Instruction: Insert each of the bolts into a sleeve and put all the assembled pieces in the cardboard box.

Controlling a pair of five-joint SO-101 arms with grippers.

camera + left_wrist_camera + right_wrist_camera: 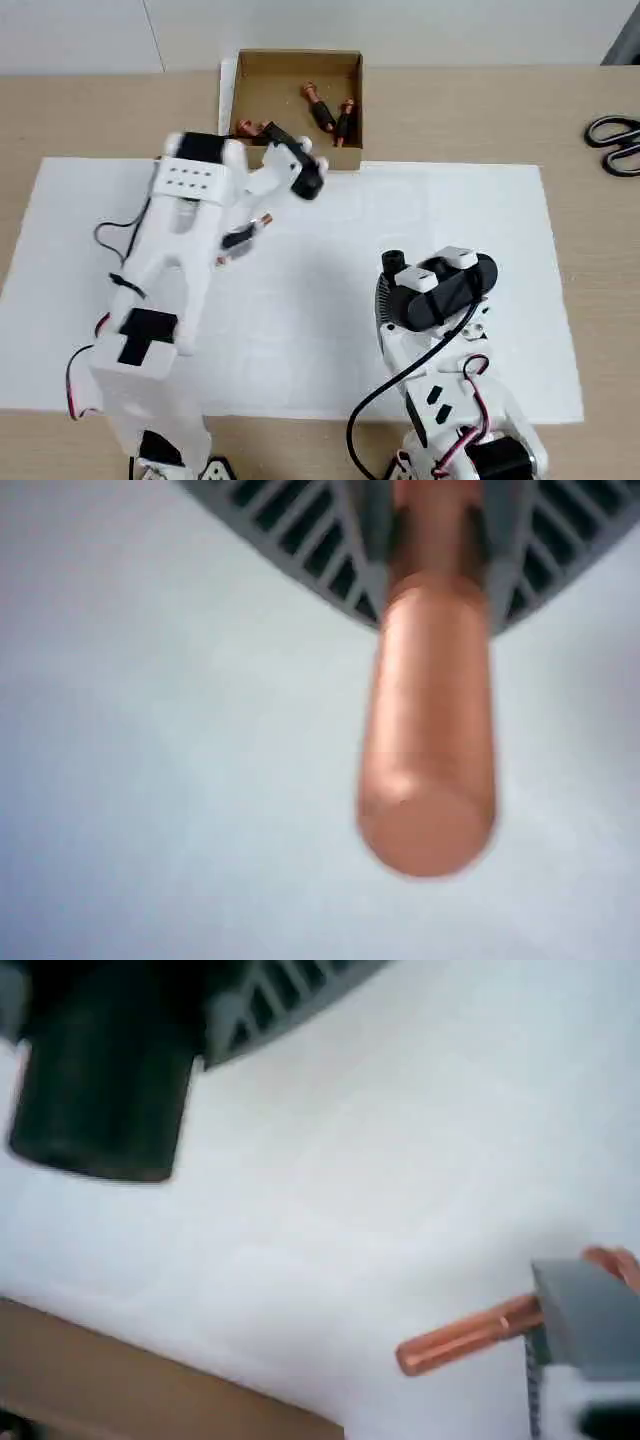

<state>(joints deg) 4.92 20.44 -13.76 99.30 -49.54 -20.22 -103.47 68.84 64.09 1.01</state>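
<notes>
Lighting: bright, even, diffuse from above. I log faint, soft-edged shadows on the white sheet (330, 230). Desk (600, 250) evenly lit.

Looks like a robotics lab bench. A light wood-look table (600, 260) stands against a plain white wall (400, 25), with a white paper sheet (330, 310) over its middle. The left arm (170, 290) and right arm (440, 390), small, white and with exposed wiring, sit at the near edge. Scissors (615, 145) lie at the right edge and a cardboard box (290, 62) at the far edge.
</notes>
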